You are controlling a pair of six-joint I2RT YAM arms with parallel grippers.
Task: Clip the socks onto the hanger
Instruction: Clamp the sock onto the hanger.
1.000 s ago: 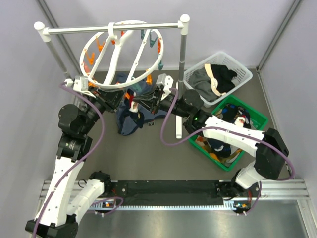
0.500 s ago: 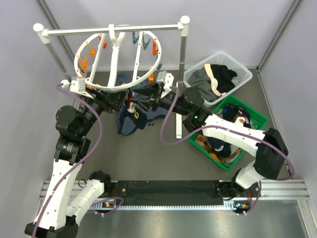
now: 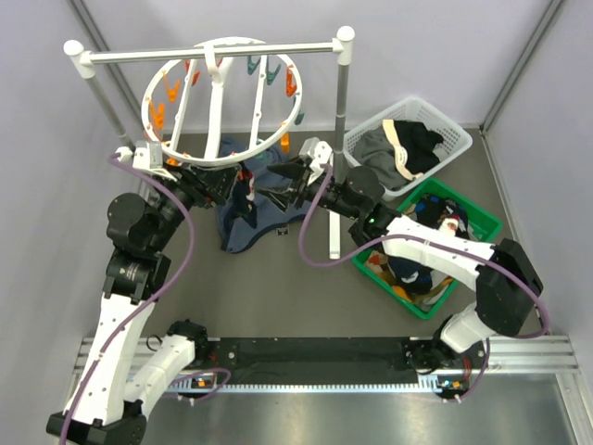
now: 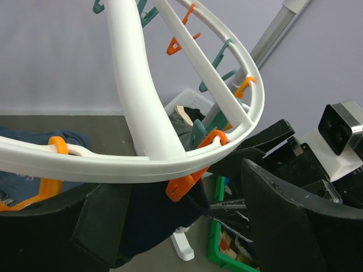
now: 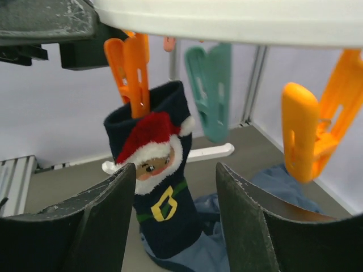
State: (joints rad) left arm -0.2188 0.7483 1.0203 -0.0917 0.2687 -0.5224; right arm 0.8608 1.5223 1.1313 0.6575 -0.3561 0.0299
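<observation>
L gripper (image 4: 181,195) & R gripper (image 5: 174,170) both gape empty, 1 Santa sock (image 5: 156,187) hangs centre-frame off an orange clip (image 5: 133,68) under the hanger (image 4: 136,113); a finger snagging it while backing out could yank it loose

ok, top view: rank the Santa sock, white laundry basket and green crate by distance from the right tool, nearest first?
1. Santa sock: hanging under the hanger, just off the tips of the right tool.
2. white laundry basket: beyond the rack post, at the back right.
3. green crate: right side, closer to the arm bases.
</observation>
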